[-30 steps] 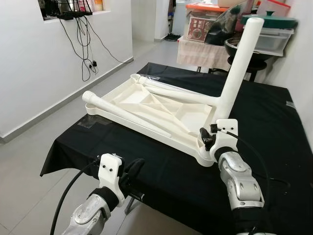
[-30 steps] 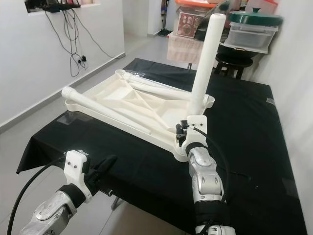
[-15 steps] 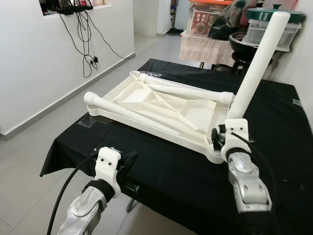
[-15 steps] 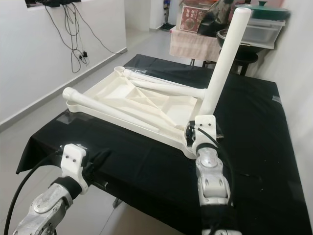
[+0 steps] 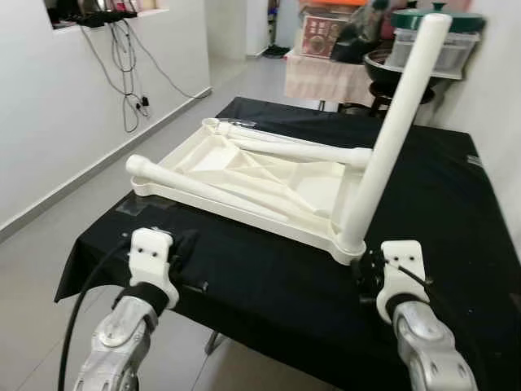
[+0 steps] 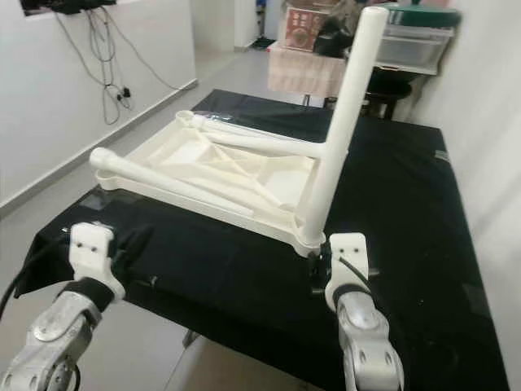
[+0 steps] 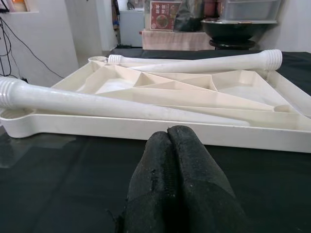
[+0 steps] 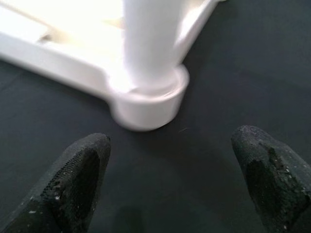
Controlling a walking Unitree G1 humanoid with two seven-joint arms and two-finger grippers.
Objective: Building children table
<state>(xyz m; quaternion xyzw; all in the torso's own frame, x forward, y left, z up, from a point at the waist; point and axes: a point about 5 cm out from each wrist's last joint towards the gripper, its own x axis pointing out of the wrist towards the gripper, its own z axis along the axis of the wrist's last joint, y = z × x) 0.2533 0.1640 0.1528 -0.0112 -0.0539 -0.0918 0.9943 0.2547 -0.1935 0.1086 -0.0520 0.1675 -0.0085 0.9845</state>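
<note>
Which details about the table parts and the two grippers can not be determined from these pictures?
- Upright leg in its corner socket: whether it is fully seated; the right wrist view is blurred and the joint is inside the socket.
- Right gripper: in the eye views its fingers lie behind the wrist mount.
- Tabletop: its upper face lies against the black cloth.
- Left gripper: its fingers hide the cloth ahead.

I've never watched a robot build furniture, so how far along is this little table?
One leg stands in a corner socket of the upturned white tabletop. The right gripper is open just before that socket, holding nothing. Three more legs lie loose on the tabletop, unfitted. The left gripper is shut, idle.
</note>
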